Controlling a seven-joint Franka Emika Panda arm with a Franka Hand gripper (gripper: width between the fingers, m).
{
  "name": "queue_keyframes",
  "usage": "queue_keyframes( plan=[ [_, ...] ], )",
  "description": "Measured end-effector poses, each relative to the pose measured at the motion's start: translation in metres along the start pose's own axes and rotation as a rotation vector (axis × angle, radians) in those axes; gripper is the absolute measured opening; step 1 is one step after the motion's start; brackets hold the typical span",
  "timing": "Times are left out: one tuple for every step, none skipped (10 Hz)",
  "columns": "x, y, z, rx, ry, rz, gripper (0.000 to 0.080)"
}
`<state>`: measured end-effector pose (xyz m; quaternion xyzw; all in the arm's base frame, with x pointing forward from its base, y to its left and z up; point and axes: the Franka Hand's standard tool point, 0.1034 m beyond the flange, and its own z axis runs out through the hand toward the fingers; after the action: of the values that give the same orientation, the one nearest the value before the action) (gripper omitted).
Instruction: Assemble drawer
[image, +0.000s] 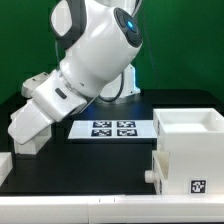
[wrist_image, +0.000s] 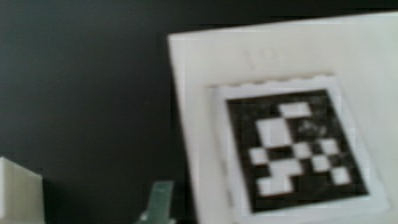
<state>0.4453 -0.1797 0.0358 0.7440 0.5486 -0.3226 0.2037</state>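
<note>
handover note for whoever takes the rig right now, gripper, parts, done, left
Gripper: hidden behind the arm in the exterior view; the wrist view shows only one fingertip, so open or shut cannot be told. A white part is held.
Parts: a tall white casing with a tag stands at the exterior view's right. The marker board lies mid-table. A white tagged part fills the wrist view; which part it is cannot be told.
Done: a drawer with a knob is in the casing.
Left: slide the other drawer into the casing.
</note>
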Motion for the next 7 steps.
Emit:
queue_keyframes(
  plan=[
    [0.003, -0.008, -0.008, 0.056, -0.036, -0.004, 0.0036],
    [0.012, -0.013, -0.023, 0.12, -0.075, -0.003, 0.0036],
    [0.02, -0.016, -0.048, 0.188, -0.077, -0.007, 0.0036],
    [0.025, -0.012, -0.082, 0.231, -0.05, 0.002, 0.0036],
    [0.025, 0.001, -0.104, 0.198, -0.017, 0.021, 0.0036],
    [0.022, 0.004, -0.108, 0.17, 0.031, 0.036, 0.0036],
    [0.02, 0.002, -0.101, 0.175, 0.07, 0.04, 0.0037]
  ],
)
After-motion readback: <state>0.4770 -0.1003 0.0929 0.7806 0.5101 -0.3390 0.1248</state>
